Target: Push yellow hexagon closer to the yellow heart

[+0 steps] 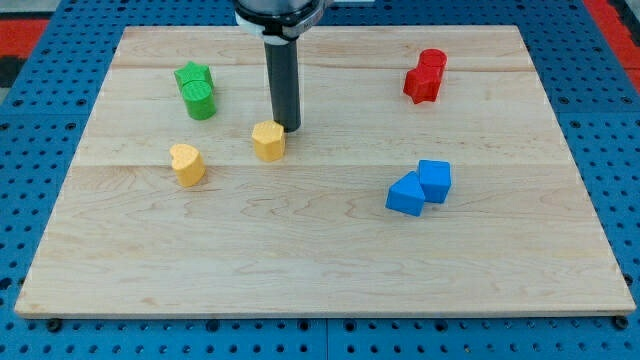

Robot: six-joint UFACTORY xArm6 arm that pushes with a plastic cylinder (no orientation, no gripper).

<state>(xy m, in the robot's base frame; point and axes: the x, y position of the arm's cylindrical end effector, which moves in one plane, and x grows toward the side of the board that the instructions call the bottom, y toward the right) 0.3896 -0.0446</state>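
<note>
The yellow hexagon (268,141) sits on the wooden board left of centre. The yellow heart (187,164) lies to its left and a little lower, about a block's width of bare wood between them. My tip (288,128) is at the lower end of the dark rod, just to the upper right of the yellow hexagon, touching or almost touching its edge.
A green star (194,75) and a green cylinder (200,99) stand together at the upper left. Two red blocks (425,76) sit at the upper right. Two blue blocks (419,187) sit right of centre. The board's edge (320,312) runs along the bottom.
</note>
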